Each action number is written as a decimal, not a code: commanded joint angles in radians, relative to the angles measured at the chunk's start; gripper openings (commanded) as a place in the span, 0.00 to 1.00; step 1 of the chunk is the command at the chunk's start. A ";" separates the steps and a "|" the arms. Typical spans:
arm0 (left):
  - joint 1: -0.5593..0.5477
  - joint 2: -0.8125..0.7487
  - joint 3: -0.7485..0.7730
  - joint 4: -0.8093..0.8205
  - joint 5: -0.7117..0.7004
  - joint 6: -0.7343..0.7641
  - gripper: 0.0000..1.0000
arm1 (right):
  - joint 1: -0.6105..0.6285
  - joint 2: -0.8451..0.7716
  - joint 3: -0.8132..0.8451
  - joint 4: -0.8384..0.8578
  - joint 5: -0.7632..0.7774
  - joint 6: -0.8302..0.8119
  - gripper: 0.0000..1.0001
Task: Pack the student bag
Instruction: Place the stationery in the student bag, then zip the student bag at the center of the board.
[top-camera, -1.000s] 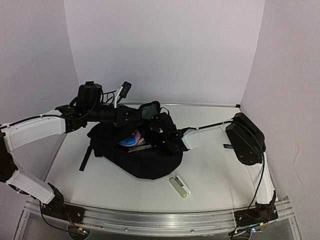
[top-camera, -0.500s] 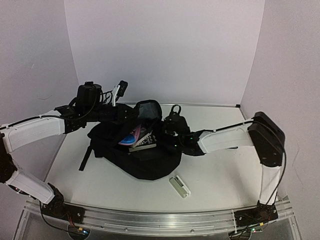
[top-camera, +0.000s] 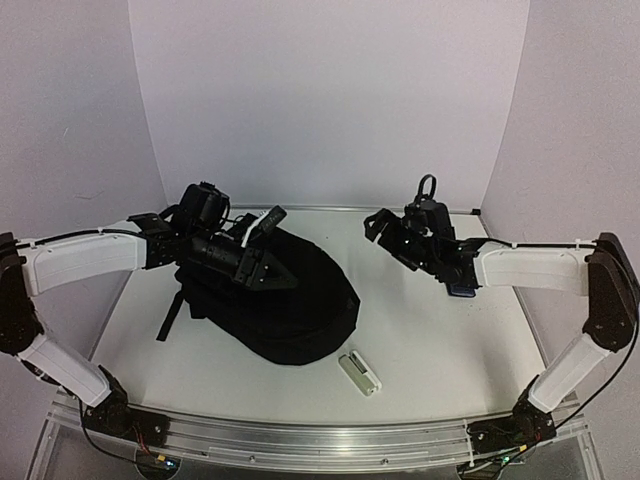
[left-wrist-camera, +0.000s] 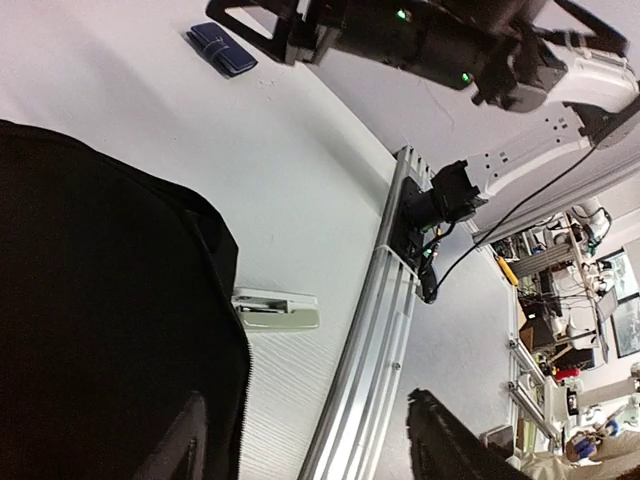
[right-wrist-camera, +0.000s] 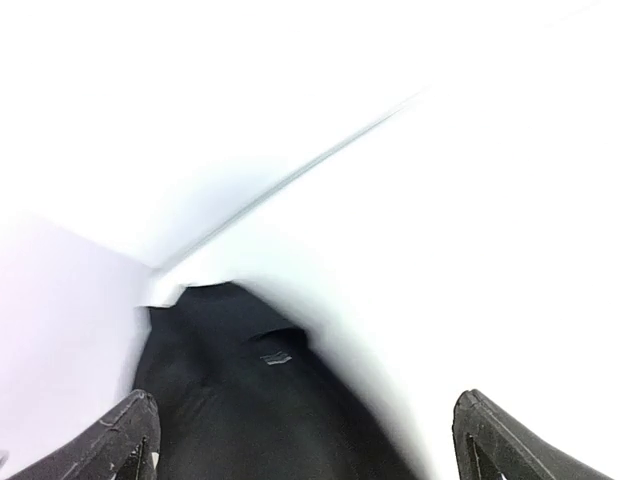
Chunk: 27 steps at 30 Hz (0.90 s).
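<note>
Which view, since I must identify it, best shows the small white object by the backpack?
Left wrist: the white object appears close and sharp. Top external shows it whole but small; right wrist misses it.

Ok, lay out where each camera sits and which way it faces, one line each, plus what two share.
Top external: above and behind the bases, looking down the table to the back wall; left gripper and right gripper show.
Left wrist: over the student bag, facing the near rail; own fingertips at the bottom, right arm at top.
Right wrist: blurred, facing dark fabric amid white glare; own fingertips in bottom corners.
Shared by top and left wrist: the pale oblong item.
</note>
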 joint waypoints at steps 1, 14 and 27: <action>0.010 -0.097 -0.029 -0.038 -0.098 -0.096 0.83 | -0.011 0.088 0.180 -0.123 -0.176 -0.244 0.98; 0.347 -0.294 -0.184 -0.302 -0.545 -0.445 0.97 | -0.023 0.468 0.413 -0.187 -0.557 -0.368 0.82; 0.401 -0.198 -0.329 -0.155 -0.519 -0.513 0.62 | -0.022 0.479 0.377 -0.187 -0.629 -0.382 0.00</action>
